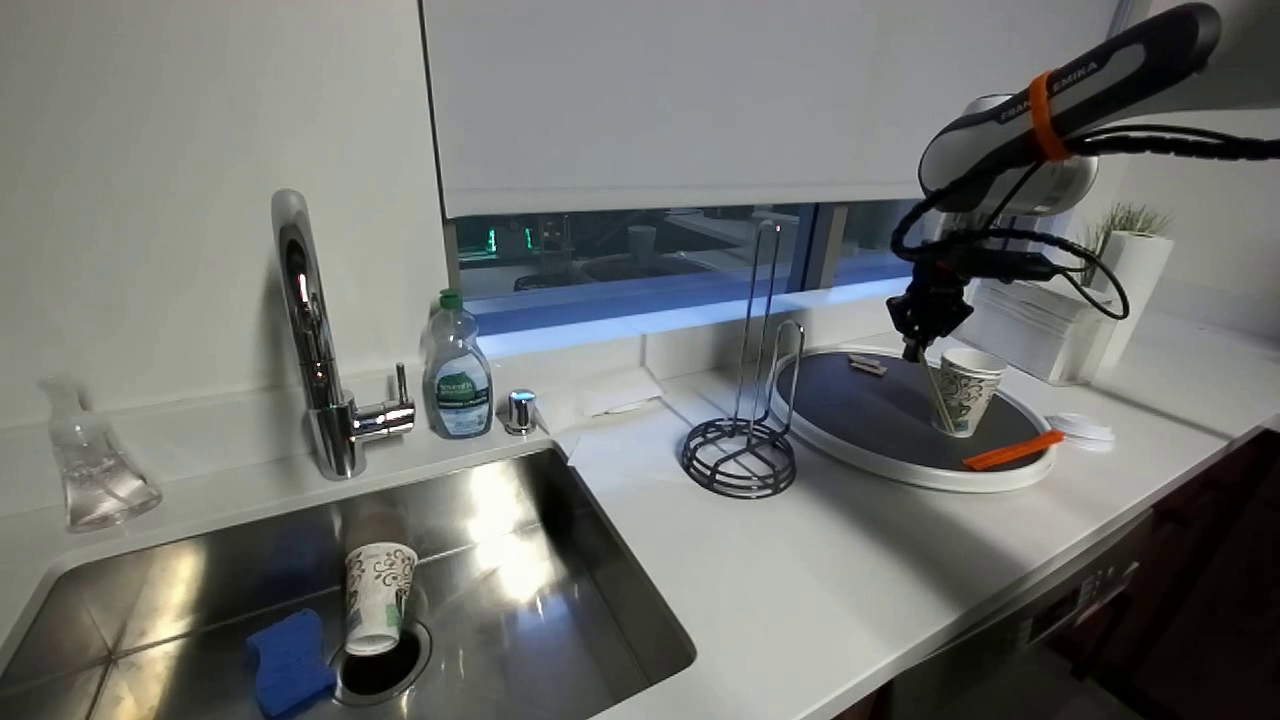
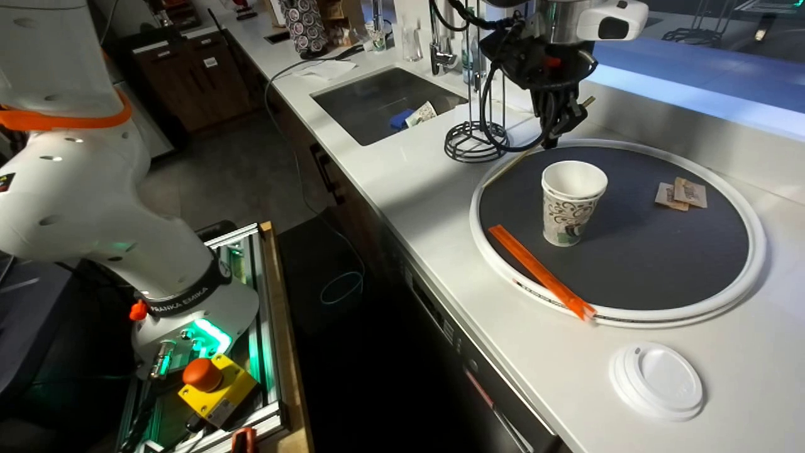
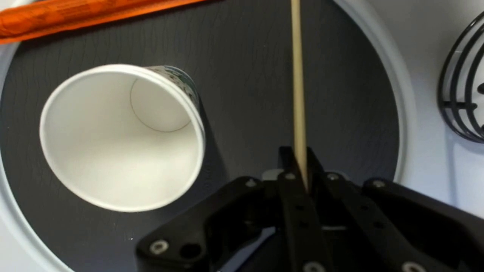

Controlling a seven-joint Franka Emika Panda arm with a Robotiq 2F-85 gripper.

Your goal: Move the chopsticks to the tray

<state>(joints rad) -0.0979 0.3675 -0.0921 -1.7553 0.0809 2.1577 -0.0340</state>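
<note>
Smooth white counter [image 1: 720, 570] under round tray [image 2: 654, 261], slender wooden chopsticks [image 3: 298, 87] between jaws

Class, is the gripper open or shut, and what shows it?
The gripper is shut on the chopsticks: in the wrist view, its jaws stand close together with them pinched between.

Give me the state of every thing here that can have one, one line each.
Gripper: shut on the chopsticks.
Chopsticks: held slanted; whether they touch the tray is unclear.
Patterned cup: upright on the tray, no lid on.
Orange packet: lying across the tray's rim.
Small packets: flat, overlapping.
Lids: stacked on the counter.
Second cup: on its side in the sink.
Soap bottle: upright.
Faucet: no water seen running.
Window blind: partly lowered.
</note>
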